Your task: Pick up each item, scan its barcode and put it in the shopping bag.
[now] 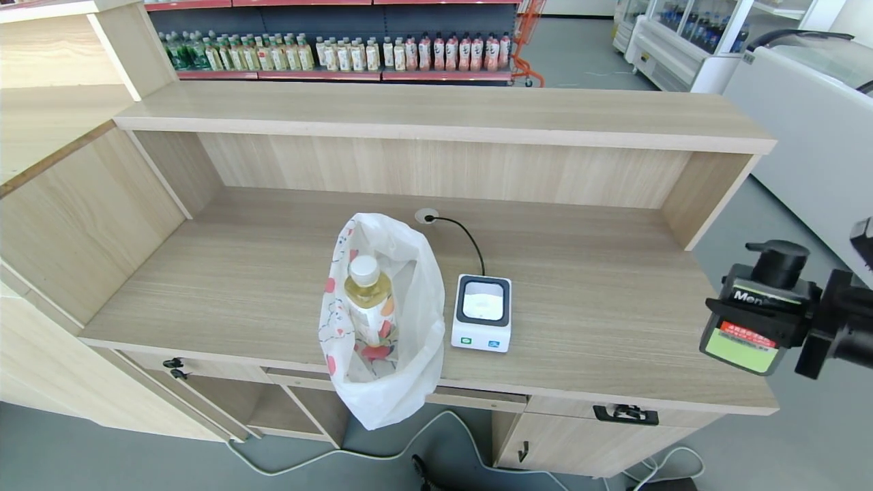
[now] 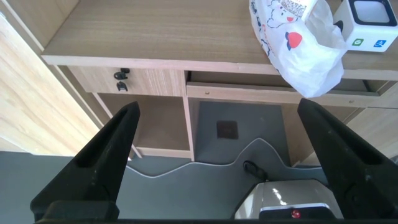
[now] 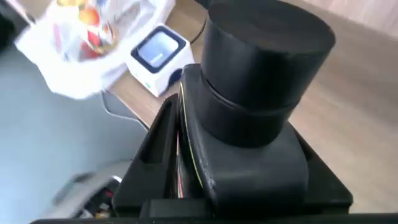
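My right gripper [image 1: 808, 320] is shut on a black bottle [image 1: 758, 310] with a black cap and a green and red label, held off the counter's right end. The same black bottle [image 3: 249, 118] sits close between the fingers in the right wrist view. A white barcode scanner [image 1: 482, 311] stands mid-counter, its cable running to a hole behind it. To its left a white shopping bag [image 1: 382, 320] with red prints lies open at the front edge, holding a tea bottle [image 1: 369, 303] with a white cap. My left gripper [image 2: 217, 162] is open, below the counter's front, over the floor.
The wooden counter [image 1: 600, 286] has a raised back ledge and side walls. Drawers and cabinet doors [image 2: 124, 81] line its front. Cables [image 2: 205, 165] run across the floor beneath. Store shelves with drink bottles [image 1: 341, 53] and freezers [image 1: 805, 82] stand beyond.
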Tool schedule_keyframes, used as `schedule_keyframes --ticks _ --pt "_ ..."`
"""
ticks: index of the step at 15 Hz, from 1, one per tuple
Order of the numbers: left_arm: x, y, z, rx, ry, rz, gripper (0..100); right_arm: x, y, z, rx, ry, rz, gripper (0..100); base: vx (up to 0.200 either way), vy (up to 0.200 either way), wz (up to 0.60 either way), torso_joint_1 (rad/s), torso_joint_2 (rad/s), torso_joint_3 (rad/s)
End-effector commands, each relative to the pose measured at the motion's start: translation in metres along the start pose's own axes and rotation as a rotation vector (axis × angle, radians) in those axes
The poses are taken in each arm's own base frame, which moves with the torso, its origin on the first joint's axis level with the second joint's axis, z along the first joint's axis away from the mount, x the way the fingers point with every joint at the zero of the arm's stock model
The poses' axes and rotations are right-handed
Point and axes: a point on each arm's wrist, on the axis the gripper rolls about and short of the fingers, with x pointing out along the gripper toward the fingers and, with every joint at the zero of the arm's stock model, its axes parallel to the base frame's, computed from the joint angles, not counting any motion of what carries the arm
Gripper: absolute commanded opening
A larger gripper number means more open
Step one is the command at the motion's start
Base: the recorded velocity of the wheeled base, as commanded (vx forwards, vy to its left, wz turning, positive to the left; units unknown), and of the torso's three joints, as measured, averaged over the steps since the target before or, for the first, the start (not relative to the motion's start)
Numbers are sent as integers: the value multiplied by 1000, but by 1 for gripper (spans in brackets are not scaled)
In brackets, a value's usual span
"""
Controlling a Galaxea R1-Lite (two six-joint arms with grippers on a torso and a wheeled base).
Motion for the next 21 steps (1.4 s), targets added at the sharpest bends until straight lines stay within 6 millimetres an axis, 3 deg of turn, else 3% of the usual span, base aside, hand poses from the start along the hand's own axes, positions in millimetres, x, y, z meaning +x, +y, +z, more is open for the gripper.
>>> schedule_keyframes --ticks 1,3,4,8,12,17,21 --pt "0 0 0 0 1 0 100 -5 14 49 286 -123 -65 0 0 0 0 0 0 0" --pt "0 0 0 0 1 0 100 8 22 76 551 -196 -111 0 0 0 0 0 0 0" --pt "0 0 0 0 1 0 100 13 18 78 571 -186 -120 0 0 0 0 0 0 0" --pt "0 0 0 0 1 0 100 36 18 63 691 -109 -77 0 0 0 0 0 0 0" --pt "0 0 0 0 1 0 100 69 16 51 698 -96 -26 0 0 0 0 0 0 0" --pt "0 0 0 3 1 0 100 84 22 48 694 -77 -17 0 0 0 0 0 0 0" --pt "0 0 0 0 1 -2 100 110 24 48 698 -67 -39 0 0 50 0 -1 2 -1"
